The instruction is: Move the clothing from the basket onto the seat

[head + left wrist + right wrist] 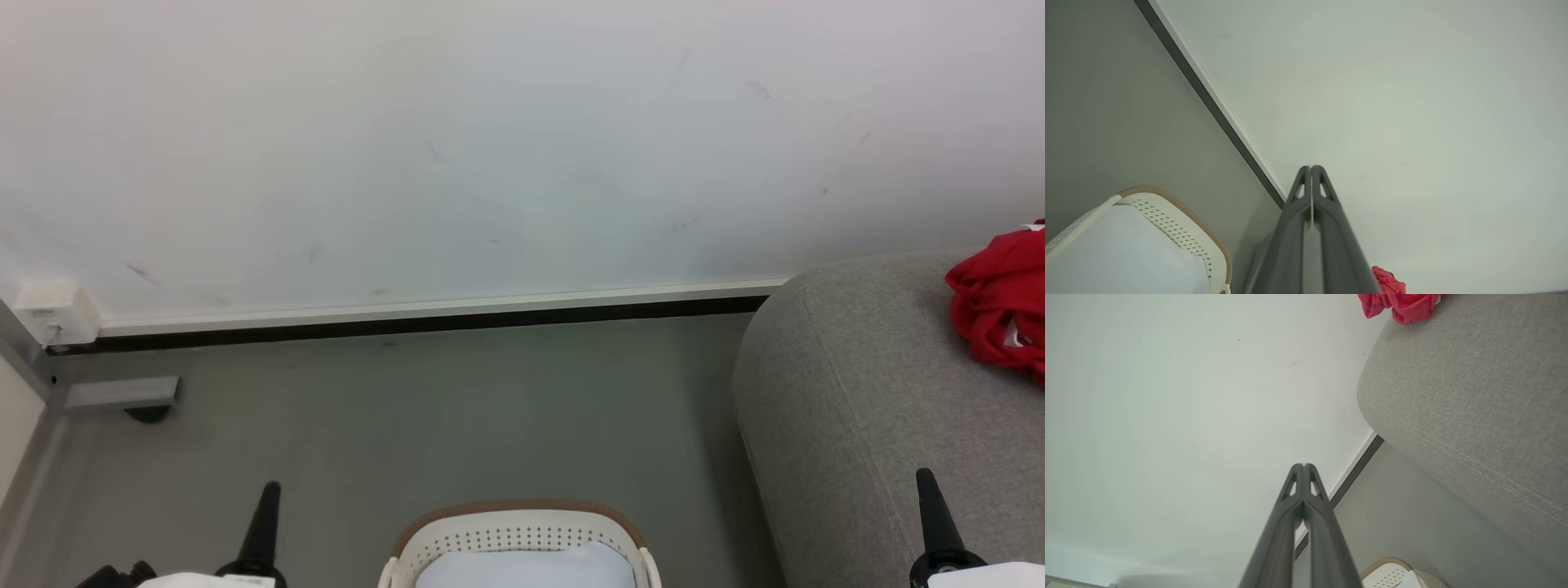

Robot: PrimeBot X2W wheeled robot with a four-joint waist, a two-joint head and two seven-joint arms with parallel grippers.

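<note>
Although the left tool (270,492) and the right tool (925,475) are both held idle, each with its two fingers pressed tip to tip and nothing pinched between them, several faults can be foreseen from this position. Both are pointed toward the wall (522,147), and the basket (522,516) is stood on the floor (490,408) between them, somewhat nearer the left tool. No red is seen in the part of the basket that is shown; a pale mass (522,567), whose nature cannot be told, is seen inside it, and the near part is cut off by the head view's bottom edge. A crumpled heap of the clothing (998,302) is laid on the seat (857,392), ahead of the right tool and slightly to its right. The task may therefore be judged finished too soon if a garment is hidden in the unseen part of the basket or under the pale mass. Should another reach be made, nothing would be caught unless the fingers were first spread, and the basket, likely light, could be pushed or tipped if its rim or holed wall were struck by closed tips. The pale mass might be lifted by mistake in place of a garment. The heap appears to be set close to the seat's far edge beside the wall, so it could be nudged over that edge if more fabric were dropped against it.
</note>
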